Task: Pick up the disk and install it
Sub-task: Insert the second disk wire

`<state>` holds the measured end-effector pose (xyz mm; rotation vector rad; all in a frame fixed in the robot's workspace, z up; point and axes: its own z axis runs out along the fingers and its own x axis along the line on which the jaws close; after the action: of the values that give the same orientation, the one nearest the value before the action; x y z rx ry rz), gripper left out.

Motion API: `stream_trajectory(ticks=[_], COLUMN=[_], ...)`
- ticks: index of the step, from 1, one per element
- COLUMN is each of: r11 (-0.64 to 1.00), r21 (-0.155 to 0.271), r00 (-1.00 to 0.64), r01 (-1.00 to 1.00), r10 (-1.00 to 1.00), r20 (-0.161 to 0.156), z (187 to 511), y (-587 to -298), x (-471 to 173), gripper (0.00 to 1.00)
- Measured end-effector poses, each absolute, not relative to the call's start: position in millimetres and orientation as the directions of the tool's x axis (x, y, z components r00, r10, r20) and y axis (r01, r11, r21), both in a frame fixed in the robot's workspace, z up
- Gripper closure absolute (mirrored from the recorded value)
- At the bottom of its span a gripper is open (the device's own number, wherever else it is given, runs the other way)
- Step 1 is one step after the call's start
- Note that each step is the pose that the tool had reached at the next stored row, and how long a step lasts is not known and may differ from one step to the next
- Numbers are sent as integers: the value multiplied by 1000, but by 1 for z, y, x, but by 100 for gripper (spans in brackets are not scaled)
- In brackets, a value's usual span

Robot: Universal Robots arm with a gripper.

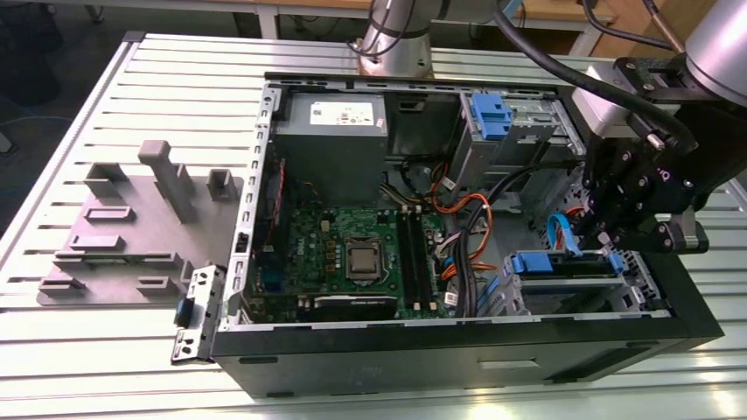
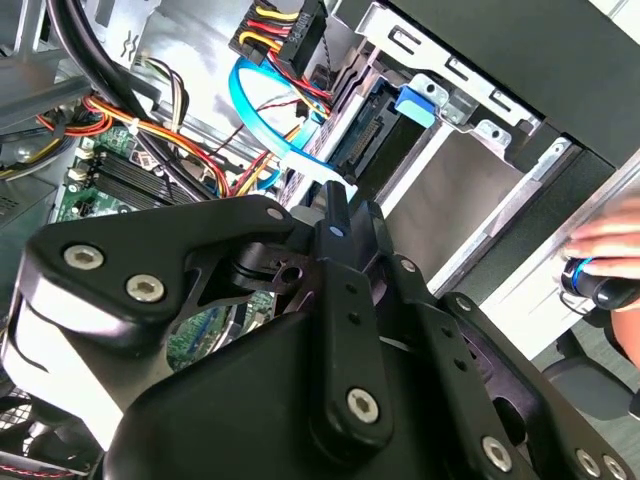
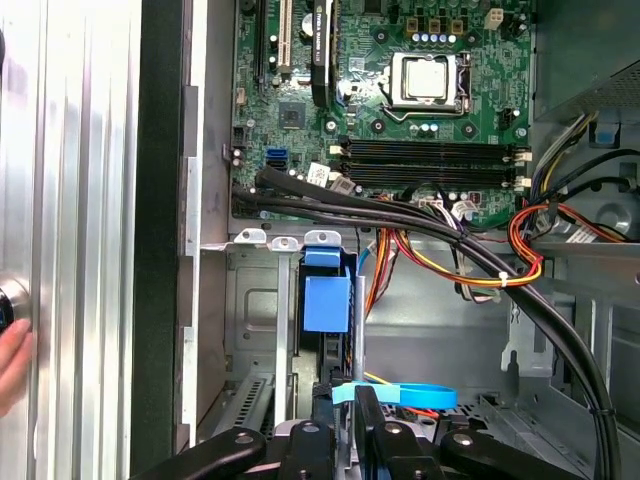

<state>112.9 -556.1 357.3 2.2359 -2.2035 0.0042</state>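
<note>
A table (image 1: 175, 79) of pale slatted metal fills the exterior view. An open black computer case (image 1: 467, 350) lies on it, from the centre to the right of the frame. At the left of the frame a grey fixture plate (image 1: 129, 236) with upright blocks rests on the slats. Just beside the case's lower left corner lies a small grey metal bracket (image 1: 198, 315).

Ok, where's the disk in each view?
Exterior view: disk sits in the cage, to the exterior view's right of the motherboard.
First wrist view: disk in the cage, next to the motherboard's edge.
Second wrist view: disk in the cage, beyond the blue cable.
Shared landmark: the motherboard.
</note>
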Motion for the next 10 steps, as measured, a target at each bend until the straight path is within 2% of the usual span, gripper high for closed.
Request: stream_trajectory(ticks=[10], r11=[-15], r21=[0], r00=[15], r01=[-1000], r10=[-1000], r20=[3], z=[365], y=[-556], x=[113], gripper=[77])
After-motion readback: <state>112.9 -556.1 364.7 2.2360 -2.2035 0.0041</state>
